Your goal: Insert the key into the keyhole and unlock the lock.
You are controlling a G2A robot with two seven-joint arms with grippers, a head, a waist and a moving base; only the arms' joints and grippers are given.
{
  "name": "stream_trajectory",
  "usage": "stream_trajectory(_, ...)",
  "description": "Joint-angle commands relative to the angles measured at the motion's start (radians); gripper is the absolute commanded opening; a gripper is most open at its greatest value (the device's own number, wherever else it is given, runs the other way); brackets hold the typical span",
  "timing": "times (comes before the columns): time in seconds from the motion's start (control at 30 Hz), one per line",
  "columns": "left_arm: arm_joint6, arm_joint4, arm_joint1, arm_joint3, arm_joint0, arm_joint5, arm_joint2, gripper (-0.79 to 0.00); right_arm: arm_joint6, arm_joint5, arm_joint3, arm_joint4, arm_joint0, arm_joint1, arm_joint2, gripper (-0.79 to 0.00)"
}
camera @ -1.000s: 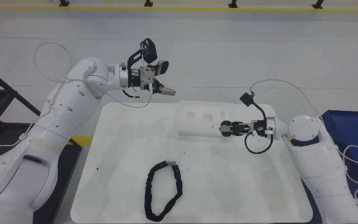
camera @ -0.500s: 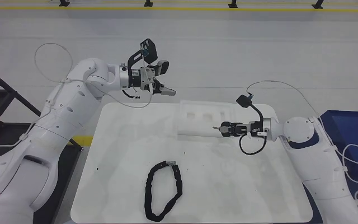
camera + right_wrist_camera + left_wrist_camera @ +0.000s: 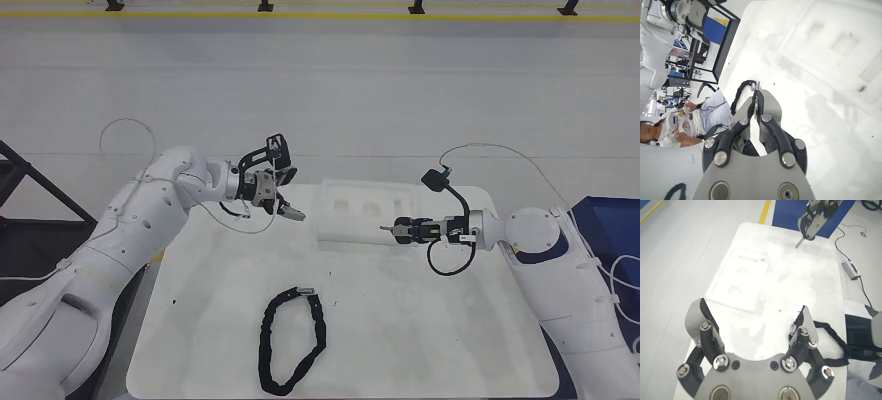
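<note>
Left gripper (image 3: 291, 212) low over the white table's (image 3: 450, 330) far edge, just beside the foam tray (image 3: 350, 215), spread wide, empty. Right gripper (image 3: 395, 228) level over the tray's near side, pinched on the key (image 3: 385, 229), blade toward the left arm. Black chain lock (image 3: 290, 340) curled near the table's front, well apart from both. Pale floor (image 3: 400, 100), yellow line (image 3: 320, 15) beyond.

Top camera looks down on the surface (image 3: 200, 330); wrist cameras face inward from ten and three o'clock, sharing the foam block (image 3: 355, 215).
</note>
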Motion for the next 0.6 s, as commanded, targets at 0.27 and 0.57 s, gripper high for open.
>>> stream_trajectory(0.27, -0.099, -0.077, 0.015, -0.018, -0.004, 0.000, 0.166, 0.000, 0.000, 0.000, 0.000, 0.000, 0.000, 0.000, 0.000, -0.785)
stream_trajectory(0.57, -0.119, -0.164, -0.003, 0.017, -0.039, 0.000, 0.295, 0.000, 0.000, 0.000, 0.000, 0.000, 0.000, 0.000, 0.000, -0.785)
